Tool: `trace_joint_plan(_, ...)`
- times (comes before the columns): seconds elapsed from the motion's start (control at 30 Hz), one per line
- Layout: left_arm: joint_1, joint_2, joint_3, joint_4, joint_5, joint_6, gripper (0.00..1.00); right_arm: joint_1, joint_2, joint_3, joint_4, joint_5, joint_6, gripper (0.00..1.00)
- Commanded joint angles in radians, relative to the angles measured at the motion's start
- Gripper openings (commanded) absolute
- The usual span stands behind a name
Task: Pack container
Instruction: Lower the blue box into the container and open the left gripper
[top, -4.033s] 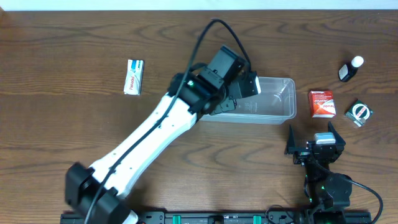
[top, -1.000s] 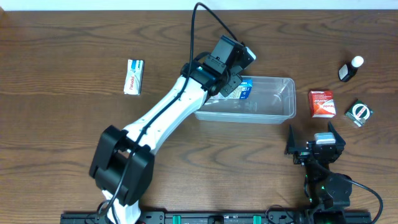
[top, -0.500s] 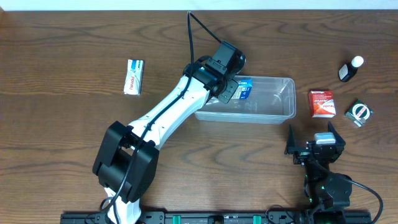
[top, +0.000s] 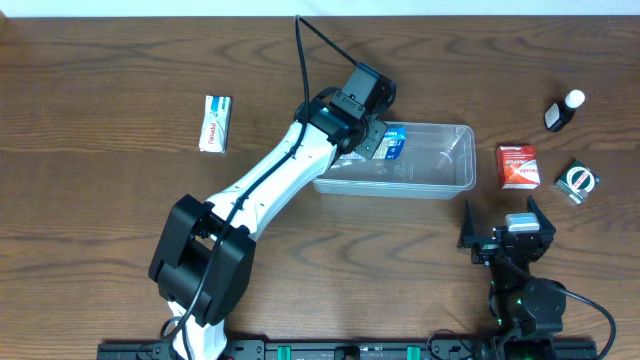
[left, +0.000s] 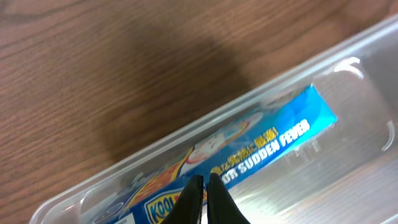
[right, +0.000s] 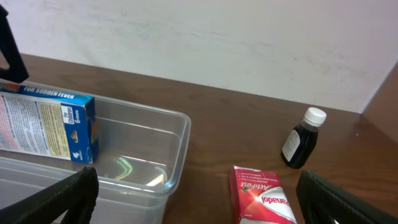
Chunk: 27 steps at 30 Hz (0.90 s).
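Note:
The clear plastic container (top: 462, 165) lies at the table's middle, with a blue box (top: 394, 144) leaning inside against its left end. My left gripper (top: 371, 139) hovers over that end, shut and empty. In the left wrist view its black fingertips (left: 202, 186) are pressed together just above the blue box (left: 267, 149), inside the container's rim (left: 186, 134). My right gripper (top: 507, 232) stands open near the front right, holding nothing. In the right wrist view my right gripper (right: 199, 202) faces the container (right: 177, 143), the blue box (right: 43, 124) and a red box (right: 264, 199).
A white box (top: 215, 123) lies at the left of the table. Right of the container are the red box (top: 518, 166), a dark bottle with a white cap (top: 563, 110) and a green-and-white packet (top: 577, 181). The bottle (right: 301, 140) stands behind the red box.
The left gripper has turned and moved slightly toward the back and down over the container's left end. The blue box stays in the container. The right arm has not moved.

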<state>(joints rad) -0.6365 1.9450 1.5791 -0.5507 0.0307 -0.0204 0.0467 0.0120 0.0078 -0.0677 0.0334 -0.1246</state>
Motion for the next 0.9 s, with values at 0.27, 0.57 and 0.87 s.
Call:
trace_joint_plan(0.27, 0.007, 0.019, -0.005, 0.037, -0.072, -0.094, 0.06, -0.008, -0.005, -0.002, -0.004, 0.000, -0.004, 0.99)
trace_joint_plan(0.57, 0.007, 0.029, -0.005, 0.038, -0.072, -0.094, 0.06, -0.008, -0.005, -0.002, -0.004, 0.000, -0.004, 0.99)
trace_joint_plan(0.87, 0.013, 0.073, -0.005, 0.035, -0.072, -0.094, 0.06, -0.008, -0.005, -0.002, -0.004, 0.000, -0.004, 0.99)
